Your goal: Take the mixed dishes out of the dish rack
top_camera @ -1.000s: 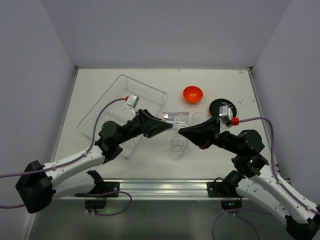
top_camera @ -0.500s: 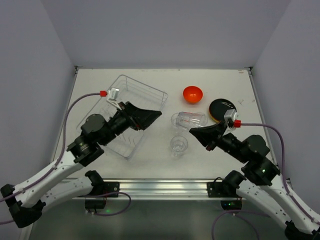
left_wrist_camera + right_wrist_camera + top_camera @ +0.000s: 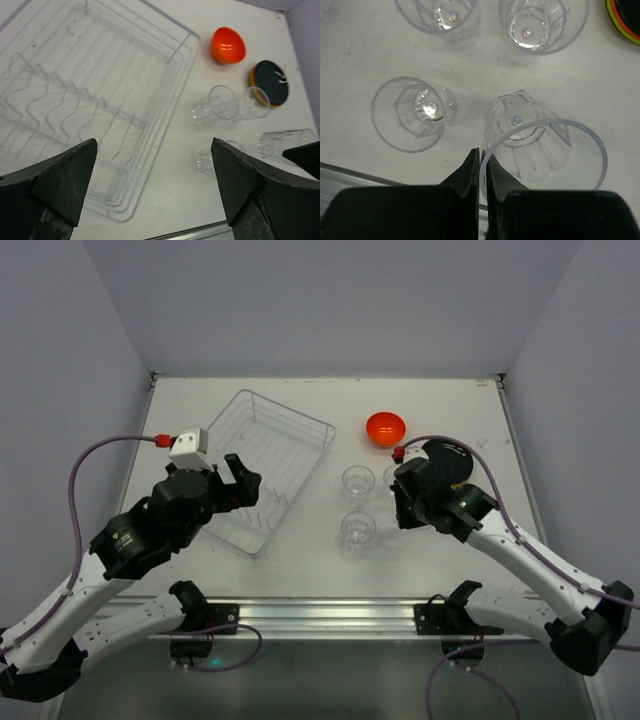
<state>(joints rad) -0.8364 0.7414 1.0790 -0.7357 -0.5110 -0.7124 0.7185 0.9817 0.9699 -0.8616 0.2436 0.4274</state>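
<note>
Setting: likely a robotics lab cell. Plain pale walls (image 3: 330,310) rise beyond the left gripper (image 3: 243,483); white table (image 3: 310,575) beneath it, aluminium rail (image 3: 320,612) along the table's near edge.

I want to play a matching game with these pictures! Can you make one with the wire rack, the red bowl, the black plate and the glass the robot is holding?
Things:
1. silvery wire dish rack
2. glossy orange-red bowl
3. black round plate
4. clear drinking glass

States:
A. on top of the coloured plate stack
B. pinched at its rim by the right gripper
C. holds no dishes
D. sits by itself on the table

Pairs: 1-C, 2-D, 3-A, 4-B
</note>
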